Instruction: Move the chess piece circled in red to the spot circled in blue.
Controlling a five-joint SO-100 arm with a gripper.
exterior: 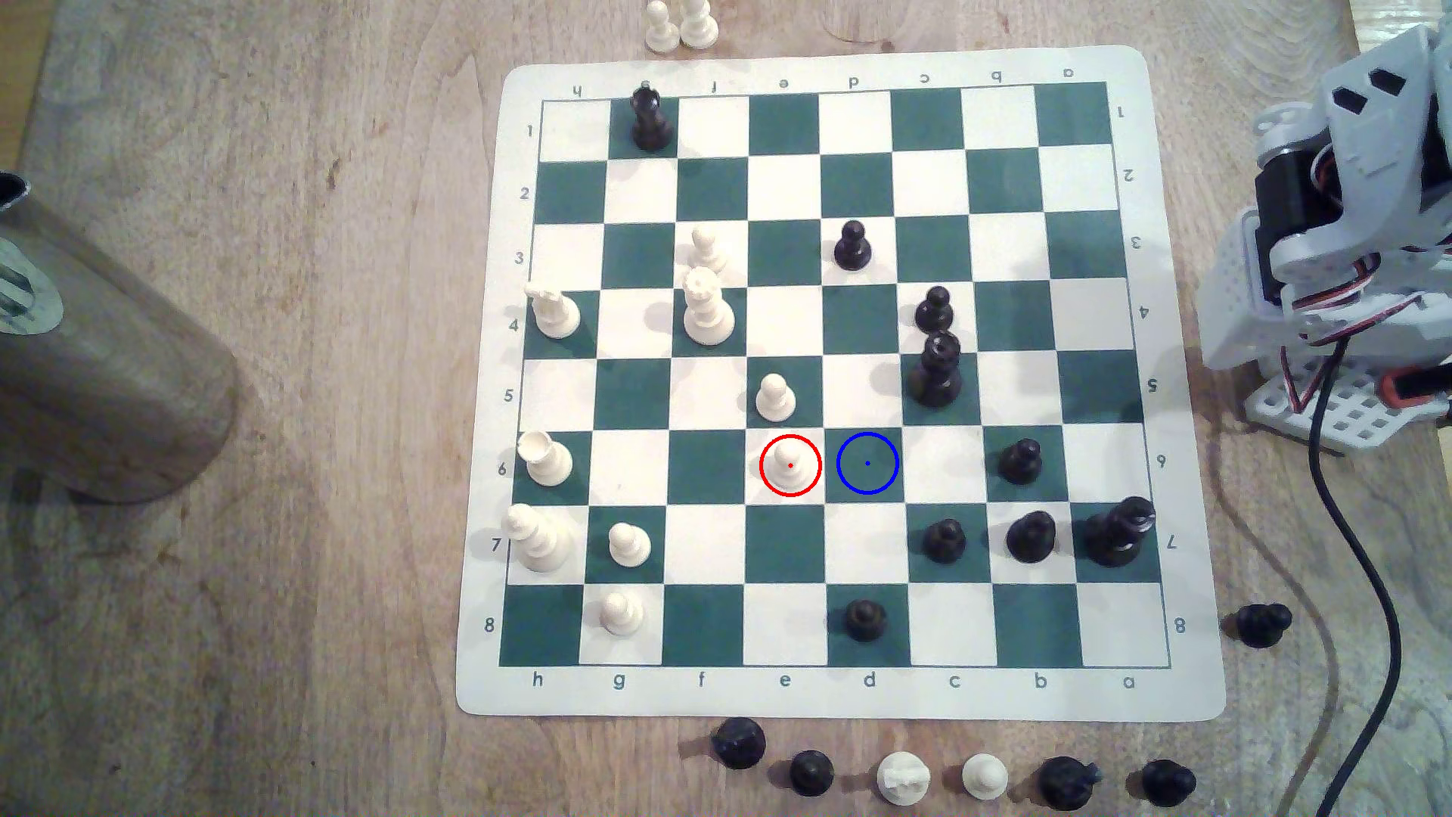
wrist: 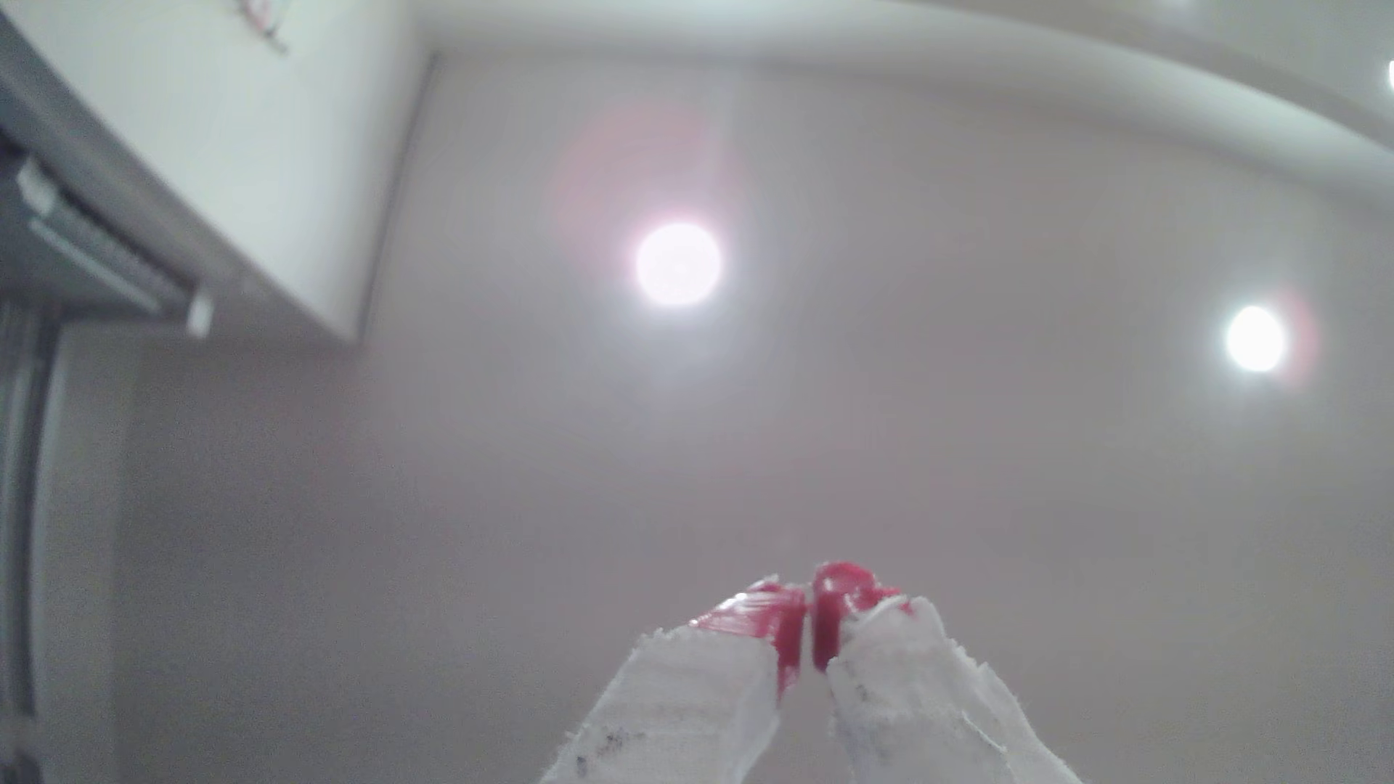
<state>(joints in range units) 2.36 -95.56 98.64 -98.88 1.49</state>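
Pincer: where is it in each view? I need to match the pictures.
Wrist view: the pincer has red tips wrapped in white, jaws together, seen against a ceiling with two lamps.
Exterior view: the arm sits folded at the exterior view's right edge, off the board; a red part low on it may be the pincer, I cannot tell.
Shared landmark: the arm itself.

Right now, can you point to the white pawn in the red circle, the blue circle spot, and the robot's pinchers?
white pawn (exterior: 789, 463), exterior view, on its body.
blue circle spot (exterior: 867, 463), exterior view, on its centre dot.
gripper (wrist: 809, 629), wrist view, between the red fingertips.
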